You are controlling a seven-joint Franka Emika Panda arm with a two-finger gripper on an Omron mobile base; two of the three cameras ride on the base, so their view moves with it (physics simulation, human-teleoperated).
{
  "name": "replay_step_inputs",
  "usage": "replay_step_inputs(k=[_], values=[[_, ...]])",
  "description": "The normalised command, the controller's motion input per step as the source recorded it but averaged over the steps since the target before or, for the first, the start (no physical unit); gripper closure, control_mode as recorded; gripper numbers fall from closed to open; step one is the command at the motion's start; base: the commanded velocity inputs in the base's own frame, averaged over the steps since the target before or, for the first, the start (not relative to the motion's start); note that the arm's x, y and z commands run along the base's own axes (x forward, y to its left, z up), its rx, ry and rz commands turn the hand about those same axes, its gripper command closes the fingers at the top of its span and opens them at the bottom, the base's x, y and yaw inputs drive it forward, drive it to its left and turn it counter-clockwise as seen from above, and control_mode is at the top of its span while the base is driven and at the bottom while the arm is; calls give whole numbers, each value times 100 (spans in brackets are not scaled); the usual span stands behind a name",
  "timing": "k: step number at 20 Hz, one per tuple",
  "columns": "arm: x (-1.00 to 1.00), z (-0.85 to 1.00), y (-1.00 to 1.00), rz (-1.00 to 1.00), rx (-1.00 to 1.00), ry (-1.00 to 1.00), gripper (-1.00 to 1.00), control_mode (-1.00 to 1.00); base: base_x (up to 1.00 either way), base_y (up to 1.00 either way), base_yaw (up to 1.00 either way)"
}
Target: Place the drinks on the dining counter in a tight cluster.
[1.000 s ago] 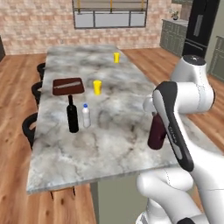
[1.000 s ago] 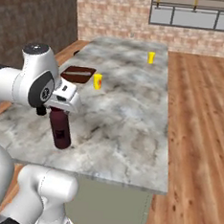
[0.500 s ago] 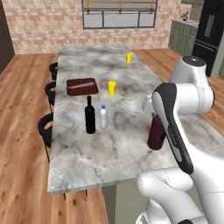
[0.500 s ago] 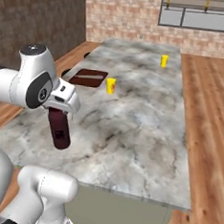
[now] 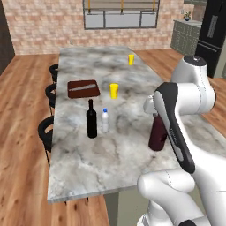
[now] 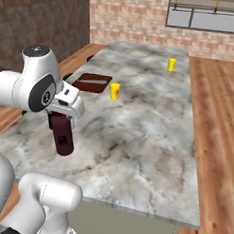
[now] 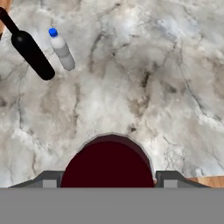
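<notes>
Between claw (image 7: 108, 180) fingers, maroon bottle (image 5: 157, 133)

Your arm folds at the elbow, wrist angled down, and your hand (image 6: 63, 115) clamps the maroon bottle (image 6: 62, 134) from above.

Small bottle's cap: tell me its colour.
Blue. The cap on the small bottle shows best in the hand view, beside the black wine bottle.

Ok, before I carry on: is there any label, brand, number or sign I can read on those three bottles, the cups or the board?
No readable text anywhere.
Maroon bottle in the gripper: plain, no label.
Black wine bottle: plain.
White bottle: plain, blue cap.
Yellow cups: blank.
Brown board: a pale streak, not lettering.
</notes>
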Motion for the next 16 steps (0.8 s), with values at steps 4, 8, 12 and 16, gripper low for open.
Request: replay_step_inputs(k=[4, 8, 12, 16], values=[[0, 0, 0, 0, 0, 0, 100, 100, 0, 0, 0], [0, 0, 0, 0, 0, 0, 100, 100, 0, 0, 0], [11, 0, 0, 1, 0, 0, 100, -100, 0, 0, 0], [72, 0, -2, 19, 0, 0, 100, -100, 0, 0, 0]])
